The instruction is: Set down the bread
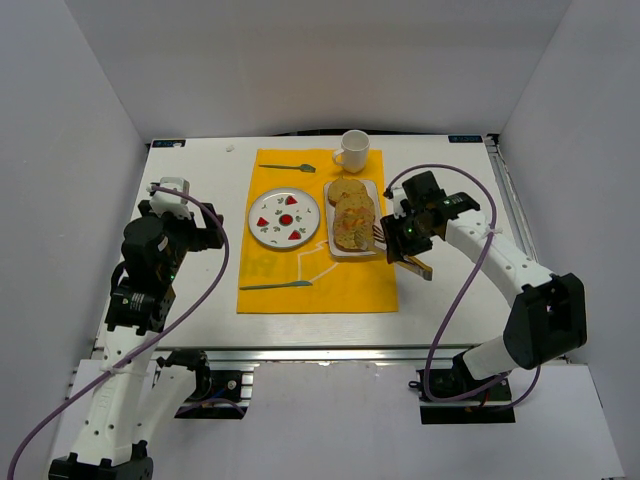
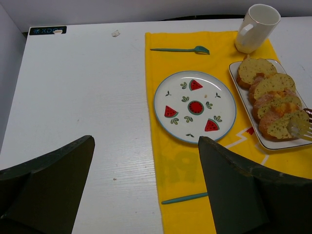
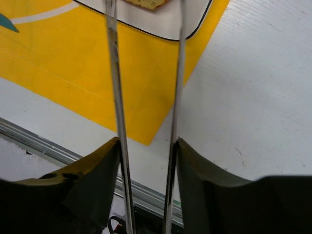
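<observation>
Several slices of bread lie in a row on a white oblong tray on the yellow mat. My right gripper is shut on a pair of metal tongs, one finger against each arm. The tongs' tips reach the nearest slice at the tray's front end; whether they grip it is unclear. In the right wrist view only an edge of bread and the tray show at the top. A round watermelon plate sits left of the tray. My left gripper hangs open over the table, left of the mat.
A white mug stands behind the tray. A teal fork lies behind the plate and a teal knife in front of it, all on the yellow mat. White walls enclose the table on three sides.
</observation>
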Robot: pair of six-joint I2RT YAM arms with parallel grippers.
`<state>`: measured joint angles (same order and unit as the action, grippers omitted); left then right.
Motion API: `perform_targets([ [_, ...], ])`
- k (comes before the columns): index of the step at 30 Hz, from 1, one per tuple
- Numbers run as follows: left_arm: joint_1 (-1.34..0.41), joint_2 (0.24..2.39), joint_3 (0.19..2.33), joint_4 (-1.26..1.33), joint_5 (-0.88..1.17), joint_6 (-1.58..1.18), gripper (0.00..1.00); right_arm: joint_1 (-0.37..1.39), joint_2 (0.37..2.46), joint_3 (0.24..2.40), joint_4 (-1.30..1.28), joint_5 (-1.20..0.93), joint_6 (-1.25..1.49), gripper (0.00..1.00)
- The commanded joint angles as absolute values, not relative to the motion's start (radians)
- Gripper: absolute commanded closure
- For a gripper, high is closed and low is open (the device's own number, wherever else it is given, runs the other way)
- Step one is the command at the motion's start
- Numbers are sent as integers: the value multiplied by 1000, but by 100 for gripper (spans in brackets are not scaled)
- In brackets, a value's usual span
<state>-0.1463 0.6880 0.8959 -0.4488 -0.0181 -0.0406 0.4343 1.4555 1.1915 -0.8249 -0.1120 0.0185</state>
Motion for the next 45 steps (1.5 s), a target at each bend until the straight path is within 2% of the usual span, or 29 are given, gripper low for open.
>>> perform_targets([
  [1,-149,675,905,-457,-18,-31,2,439,1466,1183,-792,-176,25,50],
  [4,-149,669,905,-466,-23,-25,2,439,1468,1186,-801,-187,29,63],
  [10,-149,658,902,-480,-29,-15,2,440,1427,1226,-856,-193,60,80],
  [22,-149,664,887,-459,-8,-29,2,440,1370,1305,-948,-163,106,80],
  [29,-149,657,882,-463,-6,-31,2,442,1394,1417,-919,-317,155,81],
  [34,-149,652,888,-466,-34,-40,2,485,1495,1469,-799,-425,245,81],
  [42,-149,640,899,-482,-86,-51,2,580,1808,1643,-721,-454,284,81],
  [45,-149,641,905,-489,-100,-49,2,589,1865,1692,-698,-459,279,81],
])
